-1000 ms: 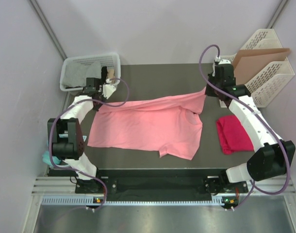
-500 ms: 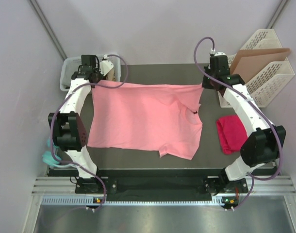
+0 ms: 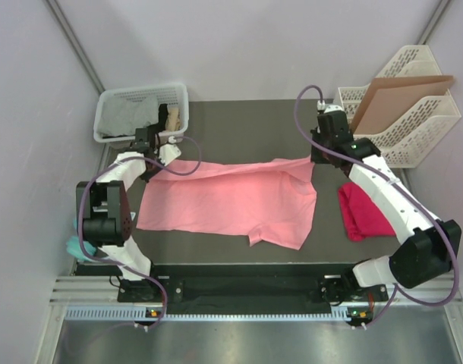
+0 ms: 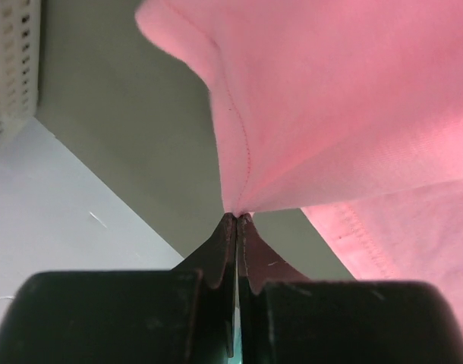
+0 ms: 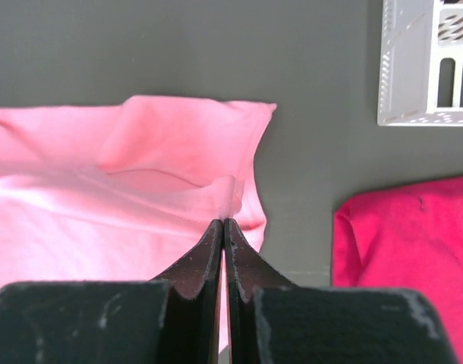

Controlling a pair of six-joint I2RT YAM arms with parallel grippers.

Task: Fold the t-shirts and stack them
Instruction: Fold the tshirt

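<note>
The salmon-pink t-shirt (image 3: 231, 201) lies across the middle of the dark table, its far edge lifted between both arms. My left gripper (image 3: 157, 165) is shut on its far-left edge; the pinched cloth shows in the left wrist view (image 4: 292, 121) above the gripper (image 4: 237, 216). My right gripper (image 3: 315, 161) is shut on the far-right edge, cloth (image 5: 140, 189) at the gripper (image 5: 224, 221). The magenta-red t-shirt (image 3: 364, 211) lies folded at the right, also in the right wrist view (image 5: 406, 250).
A white basket (image 3: 108, 106) holding grey cloth stands at the far left. A white rack (image 3: 414, 129) with a brown cardboard sheet (image 3: 395, 92) stands at the far right. Its corner shows in the right wrist view (image 5: 425, 61). A teal object (image 3: 74, 246) lies at the left table edge.
Both grippers, which had raised and stretched the shirt's far edge toward the back, have come down and nearer, folding that edge over the shirt. Both stay shut on the cloth.
</note>
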